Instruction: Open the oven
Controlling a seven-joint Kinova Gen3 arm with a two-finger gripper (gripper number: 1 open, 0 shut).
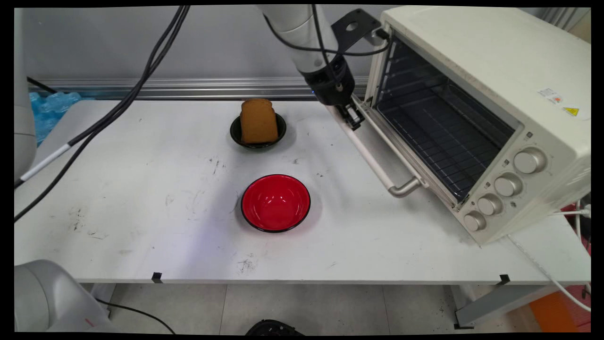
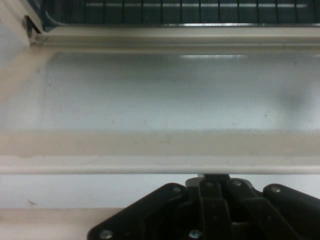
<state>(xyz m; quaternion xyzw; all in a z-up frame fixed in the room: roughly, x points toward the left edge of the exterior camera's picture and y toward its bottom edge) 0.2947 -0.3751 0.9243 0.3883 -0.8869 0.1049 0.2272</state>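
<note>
A cream toaster oven [image 1: 495,71] stands at the table's right with its door [image 1: 384,141] partly lowered and a wire rack [image 1: 439,127] visible inside. My gripper [image 1: 354,122] is shut and rests its tips on the far end of the door's front edge, by the handle [image 1: 373,163]. In the hand view the gripper [image 2: 207,177] has its linkage drawn together, touching the handle bar [image 2: 150,164]. The door glass [image 2: 160,95] lies beyond, with the oven rack [image 2: 175,10] at the top. Nothing is between the fingers.
A brown slice of bread [image 1: 258,122] stands in a small black bowl [image 1: 282,130] left of the gripper. An empty red bowl [image 1: 276,203] sits mid-table in front of the door. Black cables [image 1: 118,108] hang across the table's left.
</note>
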